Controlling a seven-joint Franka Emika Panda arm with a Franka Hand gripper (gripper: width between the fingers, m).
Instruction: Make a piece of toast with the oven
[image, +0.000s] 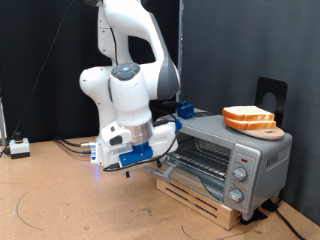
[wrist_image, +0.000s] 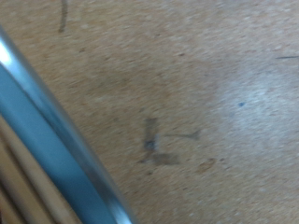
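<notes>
The piece of toast (image: 249, 119) sits atop the oven (image: 222, 155); the tool is fully open.

The gripper (image: 128, 165) hangs low over the table (image: 60, 205). The oven (image: 225, 160) sits just beside it, toward the exterior view's right, on a wooden pallet (image: 200, 198). Two bread slices (image: 249, 119) lie stacked on top of the oven, up and to the right of the gripper. A small box (image: 18, 147) sits far off to its left
</notes>
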